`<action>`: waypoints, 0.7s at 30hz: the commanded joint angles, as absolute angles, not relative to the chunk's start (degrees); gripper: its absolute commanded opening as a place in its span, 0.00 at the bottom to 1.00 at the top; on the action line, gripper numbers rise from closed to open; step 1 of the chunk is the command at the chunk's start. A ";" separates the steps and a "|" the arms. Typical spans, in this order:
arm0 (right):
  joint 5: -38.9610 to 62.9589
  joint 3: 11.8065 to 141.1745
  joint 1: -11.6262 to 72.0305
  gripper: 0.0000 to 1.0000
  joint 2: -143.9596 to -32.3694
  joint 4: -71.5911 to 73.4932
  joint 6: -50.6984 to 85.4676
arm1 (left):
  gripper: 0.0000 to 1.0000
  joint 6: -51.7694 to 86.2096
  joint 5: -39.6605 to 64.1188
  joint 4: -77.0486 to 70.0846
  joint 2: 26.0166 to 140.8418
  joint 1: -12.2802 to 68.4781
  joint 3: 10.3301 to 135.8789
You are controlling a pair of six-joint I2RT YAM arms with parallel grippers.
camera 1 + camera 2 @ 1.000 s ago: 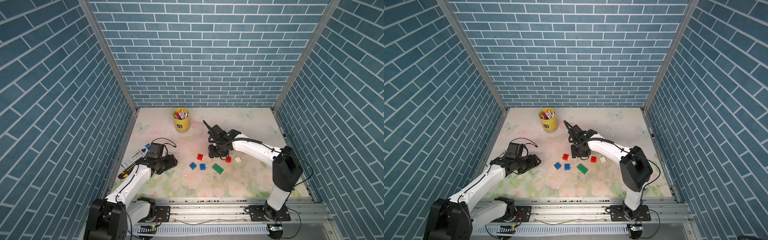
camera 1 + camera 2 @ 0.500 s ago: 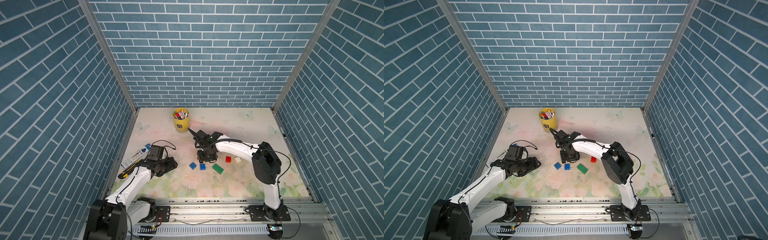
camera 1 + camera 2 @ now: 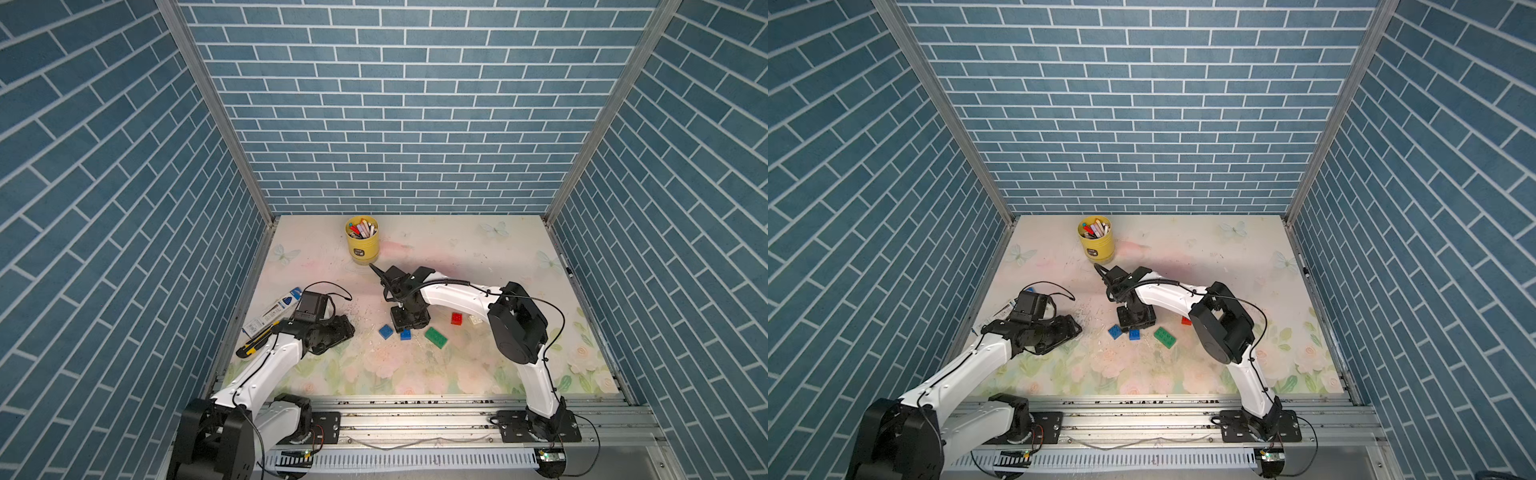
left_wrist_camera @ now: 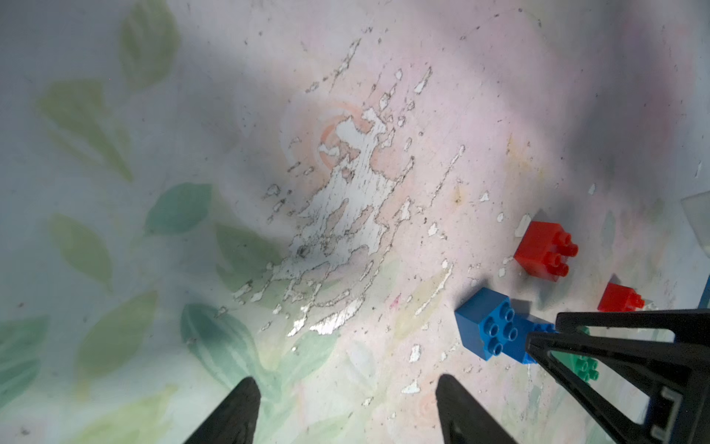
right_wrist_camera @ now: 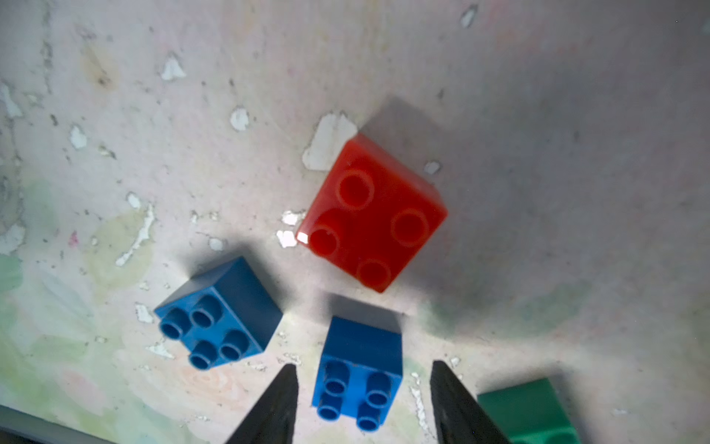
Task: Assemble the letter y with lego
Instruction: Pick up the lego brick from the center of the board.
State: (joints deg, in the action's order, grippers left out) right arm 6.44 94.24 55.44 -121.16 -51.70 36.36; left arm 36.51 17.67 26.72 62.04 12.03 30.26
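Note:
The lego bricks lie loose and apart on the floral mat, and no letter y is in view. In both top views, two blue bricks (image 3: 385,331) (image 3: 405,334) sit left of the green brick (image 3: 436,337). A red brick (image 3: 456,318) and a white brick (image 3: 476,320) lie further right. My right gripper (image 5: 363,369) is open and straddles one blue brick (image 5: 359,373) with a gap on each side. The other blue brick (image 5: 219,313), a second red brick (image 5: 370,215) and the green brick (image 5: 530,411) lie around it. My left gripper (image 4: 345,380) is open and empty, left of the bricks.
A yellow cup of markers (image 3: 362,245) stands at the back of the mat. A pen box (image 3: 274,311) and a yellow utility knife (image 3: 251,347) lie along the left edge beside my left arm. Tiled walls enclose three sides.
My right gripper has swung left from the red and white bricks to the blue bricks, hiding the second red brick in the top views. The left arm has hardly moved.

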 commanded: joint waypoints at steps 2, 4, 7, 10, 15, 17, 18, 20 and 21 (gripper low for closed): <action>7.12 95.63 55.83 0.57 -123.24 -53.81 38.58 | 0.75 36.44 17.23 27.66 62.09 12.39 29.53; 7.31 95.90 55.90 0.57 -123.58 -54.05 38.59 | 0.75 36.41 17.18 27.94 61.97 12.48 29.57; 7.51 95.34 55.93 0.55 -123.31 -53.90 38.94 | 0.75 36.48 16.94 28.11 61.44 12.47 29.36; 7.56 94.80 56.18 0.51 -122.79 -53.83 38.94 | 0.75 36.59 16.66 28.12 61.14 12.46 29.18; 7.66 93.50 56.78 0.48 -121.99 -53.96 39.16 | 0.75 36.63 16.62 28.21 61.23 12.58 29.18; 7.57 92.79 56.78 0.43 -121.58 -53.75 39.20 | 0.76 36.65 16.47 27.96 61.25 12.66 29.03; 7.49 92.51 56.78 0.40 -121.40 -53.70 39.20 | 0.76 36.75 16.52 27.86 61.30 12.74 28.92; 7.00 91.96 56.79 0.36 -120.89 -53.54 39.29 | 0.76 36.87 16.51 27.62 61.59 12.92 28.88; 6.74 91.73 56.78 0.35 -120.49 -53.32 39.29 | 0.75 36.88 16.57 27.51 61.77 13.10 28.91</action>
